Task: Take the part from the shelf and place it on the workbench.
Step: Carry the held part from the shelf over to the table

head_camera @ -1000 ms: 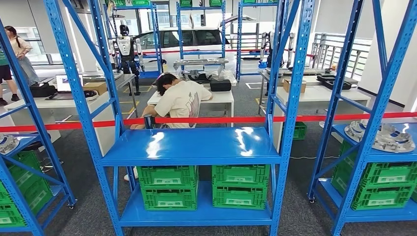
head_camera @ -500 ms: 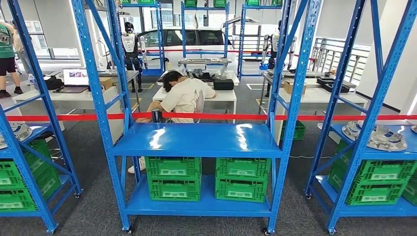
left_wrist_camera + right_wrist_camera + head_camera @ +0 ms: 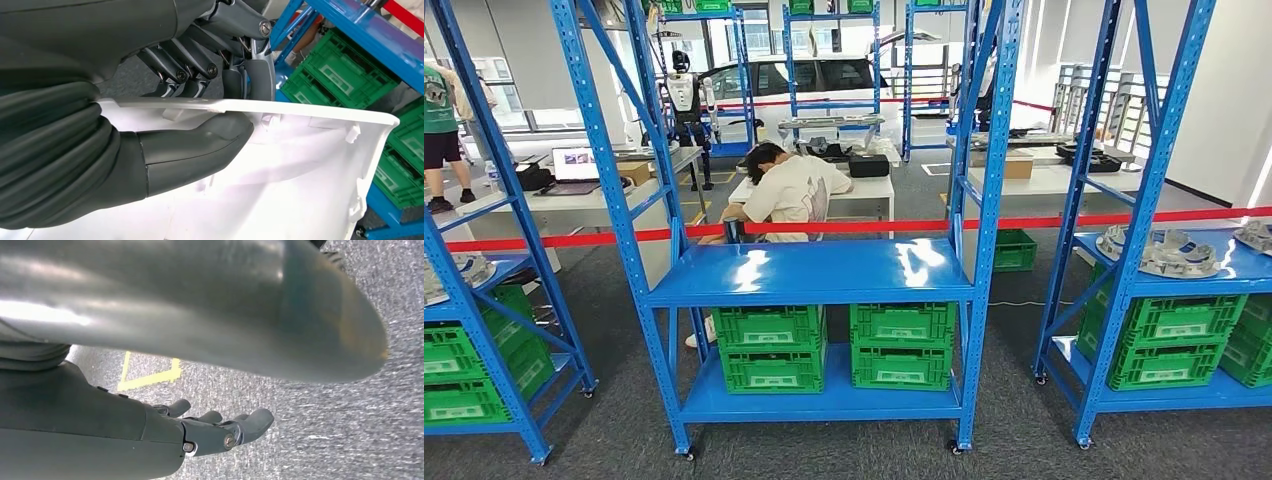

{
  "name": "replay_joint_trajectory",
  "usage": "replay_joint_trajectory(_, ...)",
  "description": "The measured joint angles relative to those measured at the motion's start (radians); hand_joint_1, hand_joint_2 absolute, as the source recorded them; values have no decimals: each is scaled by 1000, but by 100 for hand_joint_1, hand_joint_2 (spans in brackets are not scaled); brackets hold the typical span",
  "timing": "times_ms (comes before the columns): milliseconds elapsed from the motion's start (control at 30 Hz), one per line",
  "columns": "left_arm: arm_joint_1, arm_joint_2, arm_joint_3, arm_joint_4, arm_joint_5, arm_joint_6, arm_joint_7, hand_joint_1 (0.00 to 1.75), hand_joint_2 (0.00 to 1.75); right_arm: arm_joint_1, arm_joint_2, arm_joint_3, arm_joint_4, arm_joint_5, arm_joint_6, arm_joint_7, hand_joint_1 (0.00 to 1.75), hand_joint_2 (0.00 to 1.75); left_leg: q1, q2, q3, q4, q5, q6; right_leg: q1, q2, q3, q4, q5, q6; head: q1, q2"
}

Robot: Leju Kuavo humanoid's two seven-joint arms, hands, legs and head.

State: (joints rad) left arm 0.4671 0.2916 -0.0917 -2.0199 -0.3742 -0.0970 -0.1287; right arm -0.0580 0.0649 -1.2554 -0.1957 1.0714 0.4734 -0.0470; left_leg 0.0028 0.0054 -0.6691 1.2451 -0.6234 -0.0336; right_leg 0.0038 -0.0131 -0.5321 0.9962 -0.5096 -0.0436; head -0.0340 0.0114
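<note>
In the left wrist view my left hand (image 3: 207,107) grips a large white plastic part (image 3: 290,165). The thick thumb (image 3: 200,145) presses on its inner face and the dark fingers (image 3: 185,75) clamp its thin edge from the other side. The part hangs beside a blue shelf (image 3: 380,30) with green crates (image 3: 345,70). My right hand (image 3: 220,432) hangs over grey carpet with its fingers loosely apart and nothing in them. In the head view a blue shelf (image 3: 809,272) stands straight ahead with a bare middle board.
Green crates (image 3: 902,345) fill the lower level. Grey parts (image 3: 1159,252) lie on the right-hand shelf. A red tape (image 3: 854,227) runs behind the shelves. Beyond it a person (image 3: 789,190) leans over a white table (image 3: 869,198), and another person (image 3: 439,120) stands far left.
The whole head view has shifted, so the camera has moved; the shelves now sit a little further left and more of the right-hand shelf shows.
</note>
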Motion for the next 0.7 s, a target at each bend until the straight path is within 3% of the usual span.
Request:
replay_joint_trajectory(33, -7, -1, 0, 7, 1, -5, -1, 175, 175, 0, 0, -1, 0, -1, 0, -1, 0, 0, 0, 0, 4, 32, 2, 0, 2, -1, -17, 3, 11, 0, 0, 0)
replay_joint_trajectory(67, -13, -2, 0, 14, 2, -9, -2, 175, 175, 0, 0, -2, 0, -2, 0, -3, 0, 0, 0, 0, 20, 38, 23, 2, 5, -2, -34, 7, 22, 0, 0, 0)
replay_joint_trajectory(100, -18, -2, -1, 20, 4, -13, -4, 175, 175, 0, 0, -2, 0, -2, 0, -6, 0, 0, 0, 0, 51, 11, 54, 5, 7, -3, -52, 11, 33, 1, 0, 0)
replay_joint_trajectory(133, -23, -3, -1, 25, 5, -16, -5, 175, 175, 0, 1, -3, 0, -2, 0, -8, 0, 0, -1, -1, 96, -41, 78, 11, 8, -2, -68, 15, 45, 2, 0, 0)
replay_joint_trajectory(167, -28, -3, -2, 29, 6, -18, -6, 175, 175, 0, 2, -3, 1, -3, 0, -11, 0, 0, -3, -1, 152, -116, 81, 17, 10, -2, -81, 19, 55, 5, 0, 0)
replay_joint_trajectory(200, -33, -3, -3, 31, 7, -19, -8, 175, 175, 1, 3, -3, 1, -3, 0, -12, 0, 0, -6, -1, 203, -189, 70, 22, 11, -1, -90, 21, 65, 9, 1, 0)
replay_joint_trajectory(267, -40, -2, -4, 34, 7, -19, -9, 175, 175, 2, 5, -4, 1, -3, 0, -13, 0, 0, -14, -1, 250, -276, 44, 31, 9, -1, -98, 20, 85, 19, 1, 0)
replay_joint_trajectory(333, -43, -3, -6, 37, 8, -19, -10, 175, 175, 4, 5, -5, 1, -3, 0, -13, 0, 0, -17, 2, 238, -286, 58, 42, 4, 1, -103, 21, 94, 30, 1, 0)
replay_joint_trajectory(367, -45, -3, -8, 38, 8, -19, -10, 175, 175, 5, 5, -5, 2, -3, 1, -13, 0, 0, -16, 4, 230, -288, 69, 50, 2, 4, -109, 36, 74, 36, 1, 0)
replay_joint_trajectory(400, -47, -3, -10, 39, 8, -19, -9, 175, 175, 7, 6, -7, 3, -3, 4, -13, 0, 0, -14, 6, 218, -290, 82, 57, 1, 7, -119, 67, 35, 41, 1, 0)
replay_joint_trajectory(467, -50, -4, -13, 43, 8, -19, -8, 175, 175, 7, 7, -10, 5, -3, 11, -14, 0, 0, -13, 8, 190, -288, 105, 64, -2, 10, -144, 178, -70, 48, 2, 0)
replay_joint_trajectory(500, -51, -4, -14, 45, 8, -19, -8, 175, 175, 7, 8, -12, 5, -3, 14, -14, 0, 0, -12, 9, 173, -285, 117, 64, -4, 10, -152, 239, -103, 52, 2, 0)
replay_joint_trajectory(533, -51, -5, -14, 47, 8, -19, -7, 175, 175, 7, 7, -13, 5, -3, 15, -14, 0, 0, -12, 10, 156, -280, 128, 63, -5, 10, -152, 282, -110, 54, 2, 0)
replay_joint_trajectory(567, -52, -5, -15, 50, 8, -19, -7, 175, 175, 7, 7, -14, 5, -3, 16, -15, 0, 0, -11, 11, 137, -274, 140, 61, -6, 10, -140, 301, -93, 57, 2, 0)
replay_joint_trajectory(600, -52, -6, -15, 53, 8, -19, -7, 175, 175, 7, 7, -16, 5, -3, 16, -15, 0, 0, -9, 11, 116, -265, 150, 58, -8, 10, -113, 286, -63, 58, 2, 0)
replay_joint_trajectory(633, -53, -6, -16, 54, 8, -19, -7, 175, 175, 6, 7, -17, 5, -3, 16, -15, 0, 0, -7, 11, 94, -254, 160, 54, -10, 10, -69, 238, -36, 60, 2, 0)
replay_joint_trajectory(700, -54, -6, -17, 55, 9, -20, -7, 175, 175, 4, 7, -18, 6, -4, 16, -19, 0, 0, -6, 10, 56, -230, 174, 43, -11, 12, 37, 94, -44, 58, 4, 0)
